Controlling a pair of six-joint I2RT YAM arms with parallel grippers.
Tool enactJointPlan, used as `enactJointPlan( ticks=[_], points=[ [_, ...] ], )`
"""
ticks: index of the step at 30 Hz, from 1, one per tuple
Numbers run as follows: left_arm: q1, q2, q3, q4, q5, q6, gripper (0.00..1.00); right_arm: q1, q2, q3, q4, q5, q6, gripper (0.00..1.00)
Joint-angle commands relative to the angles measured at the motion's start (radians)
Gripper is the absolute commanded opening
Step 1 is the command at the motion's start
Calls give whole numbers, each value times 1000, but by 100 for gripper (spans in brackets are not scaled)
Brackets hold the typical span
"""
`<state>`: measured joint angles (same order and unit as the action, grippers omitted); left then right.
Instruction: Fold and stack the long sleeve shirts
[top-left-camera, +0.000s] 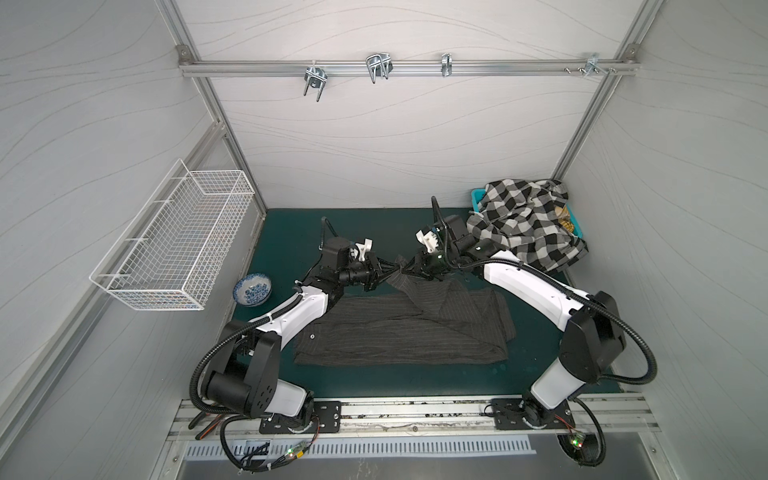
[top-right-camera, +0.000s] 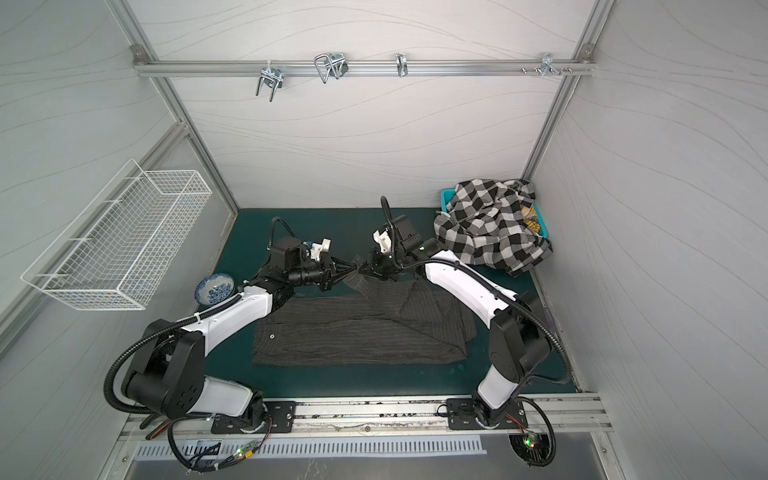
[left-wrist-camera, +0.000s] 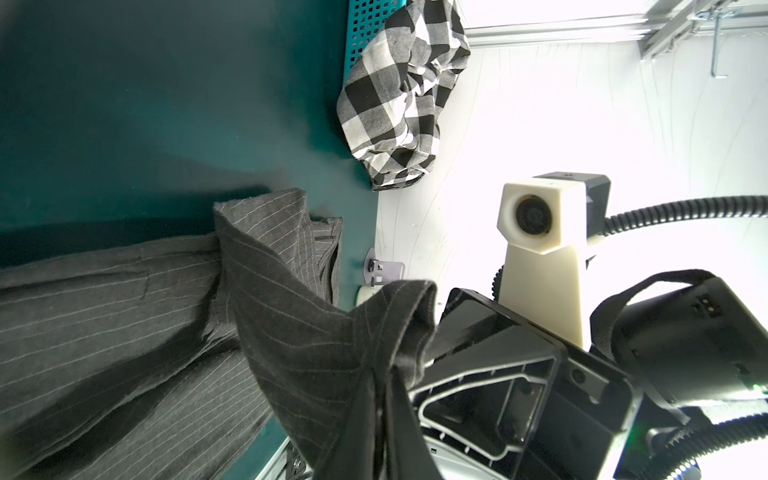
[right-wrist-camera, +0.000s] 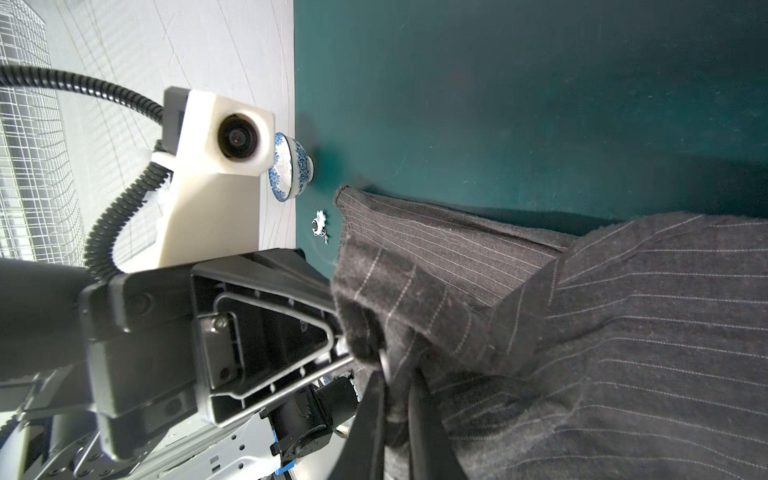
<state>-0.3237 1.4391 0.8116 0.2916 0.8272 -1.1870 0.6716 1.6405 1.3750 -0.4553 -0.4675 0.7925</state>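
Left gripper (top-left-camera: 395, 273): clamped shut on a bunched corner of the pinstriped shirt (top-left-camera: 395, 332), holding it up off the table near the middle of both top views.
Right gripper (top-left-camera: 410, 266): nose to nose with the left one, tips right at that same bunch of cloth. In the right wrist view its fingers (right-wrist-camera: 368, 424) stand a narrow gap apart with fabric gathered between them. Whether they actually pinch it, I cannot tell.
Pinstriped shirt: spread on the green mat (top-left-camera: 291, 232) between the two arms, toward the near edge. Most of it lies flat in a wide band. One flap rises from its right half, pulled taut up to the meeting grippers. A white button (top-left-camera: 311, 336) shows near its left end.
Checked shirt (top-left-camera: 523, 224): a crumpled heap in the far right corner, spilling out of the teal basket (top-left-camera: 478, 195) onto the mat, just beside the right arm.
Bowl (top-left-camera: 252, 289): blue-and-white, upright at the mat's left edge, close to the left arm, well apart from both shirts.
Wire basket (top-left-camera: 178, 245): white, mounted on the left wall above the table.
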Motion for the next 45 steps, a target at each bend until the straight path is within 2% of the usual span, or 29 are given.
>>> enactJointPlan(
  ticks=[1, 3, 5, 9, 13, 16, 18, 24, 28, 32, 37, 41, 45],
  points=[
    [-5, 1, 9, 118, 40, -57, 0, -9, -27, 0, 15, -22, 1, 31],
    [-6, -28, 40, 56, 8, -39, 0, -12, -42, 22, -73, 46, -55, 53],
    [-13, -75, 95, -52, -41, 9, 0, -12, -75, 26, -184, 167, -121, 68],
    [-56, -168, 254, -292, -174, 121, 0, -28, -211, -95, -313, 347, -175, 80],
    [-118, -242, 382, -459, -313, 166, 0, -41, -380, -260, -347, 467, -176, 84],
    [-181, -286, 424, -509, -401, 170, 0, -40, -465, -349, -348, 525, -177, 86],
    [-221, -303, 426, -500, -422, 165, 0, -42, -501, -393, -329, 538, -179, 88],
    [-295, -327, 455, -548, -467, 199, 0, -152, -551, -482, -250, 454, -172, 87],
    [-334, -346, 470, -563, -477, 222, 0, -189, -550, -530, -222, 467, -205, 86],
    [-384, -358, 491, -589, -516, 239, 0, -229, -572, -576, -200, 381, -185, 82],
    [-450, -337, 530, -585, -549, 216, 0, -108, -678, -669, -158, 443, -104, 83],
    [-506, -317, 566, -583, -605, 192, 0, -11, -703, -730, -120, 474, -25, 84],
    [-528, -304, 595, -588, -658, 177, 0, 151, -695, -740, -114, 625, 41, 85]
  ],
)
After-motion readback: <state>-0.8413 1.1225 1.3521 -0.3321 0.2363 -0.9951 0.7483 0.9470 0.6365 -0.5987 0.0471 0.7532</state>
